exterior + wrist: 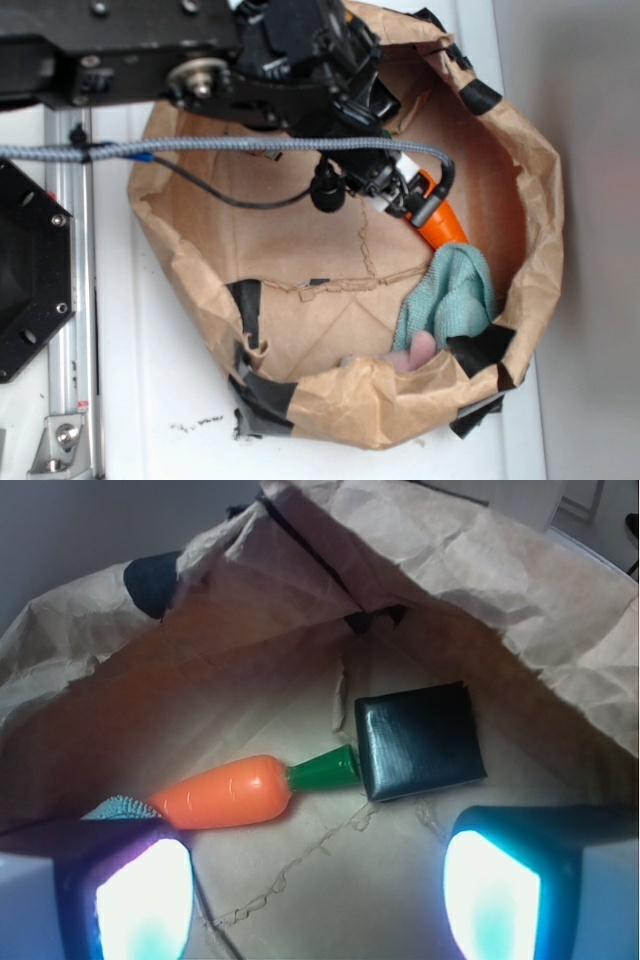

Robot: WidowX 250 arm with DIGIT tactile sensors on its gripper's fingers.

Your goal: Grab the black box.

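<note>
The paper bag [300, 280] lies open on the desk [170, 400]; the hand [318, 895] hovers inside it, pads [495, 895] spread wide and empty; the carrot [235, 790] points its green tip at the box [418, 740], touching it at nine o'clock; approach step, I judge; next, shift towards one o'clock and descend astride the box.

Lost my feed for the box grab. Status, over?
Gripper open, holding nothing, above bag floor. Black box flat ahead, ungrasped. Carrot lies left, green tip touching the box. Bag wall close behind.
</note>
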